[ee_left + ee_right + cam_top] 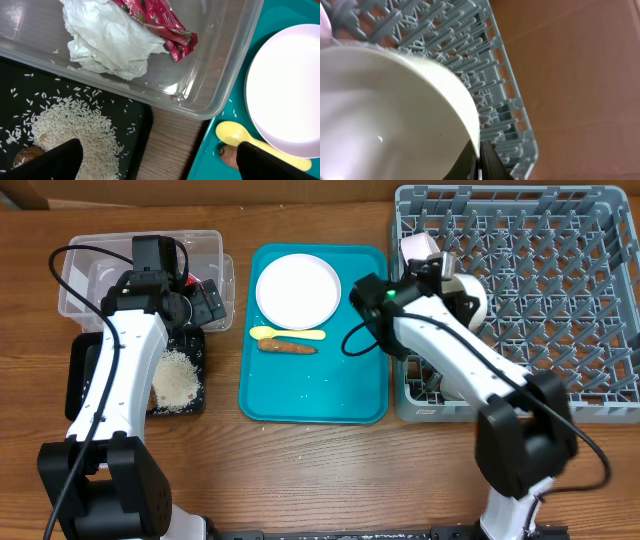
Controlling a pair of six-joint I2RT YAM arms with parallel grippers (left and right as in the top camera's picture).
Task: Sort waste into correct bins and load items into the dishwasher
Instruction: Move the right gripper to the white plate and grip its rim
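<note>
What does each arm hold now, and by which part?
The right arm's fingers hold a pale bowl by its rim. The left arm's fingers hold nothing.

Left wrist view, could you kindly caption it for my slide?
Napkin and red wrapper in clear tub; rice on black tray.

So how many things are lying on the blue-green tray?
3: the white plate at the far end, the yellow spoon nearer, the orange stick beside the spoon. Tiny crumbs may hide.

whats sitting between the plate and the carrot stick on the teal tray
The yellow spoon lies between the plate and the carrot stick, all on the teal tray, seen in the overhead view.
</note>
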